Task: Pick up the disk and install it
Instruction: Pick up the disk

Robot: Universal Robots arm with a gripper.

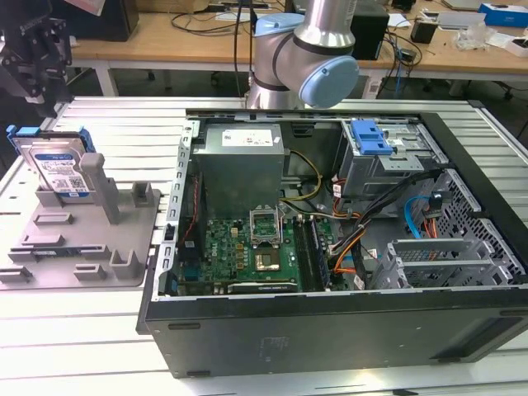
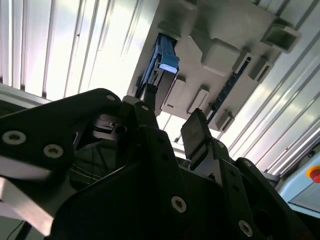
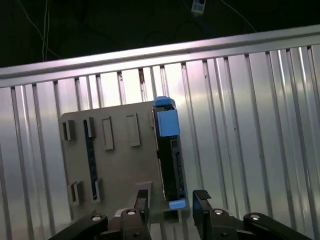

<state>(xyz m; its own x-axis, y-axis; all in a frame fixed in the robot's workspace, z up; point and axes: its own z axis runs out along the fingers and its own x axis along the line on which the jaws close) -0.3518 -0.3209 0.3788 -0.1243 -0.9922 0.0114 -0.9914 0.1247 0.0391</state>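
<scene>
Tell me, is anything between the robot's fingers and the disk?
Nothing: in the second wrist view, only bare air lies between the open fingers and the disk.

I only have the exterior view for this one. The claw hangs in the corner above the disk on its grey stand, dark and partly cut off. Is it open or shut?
Observer: Open. In the first wrist view the claw has its two fingers spread apart, with nothing held between them.
Reviewer: Is it lined up with the disk at all?
Observer: It looks so. That same view looks down on the disk edge-on as it stands in the grey stand. The disk's thin edge runs straight toward the gap between the fingers.
</scene>
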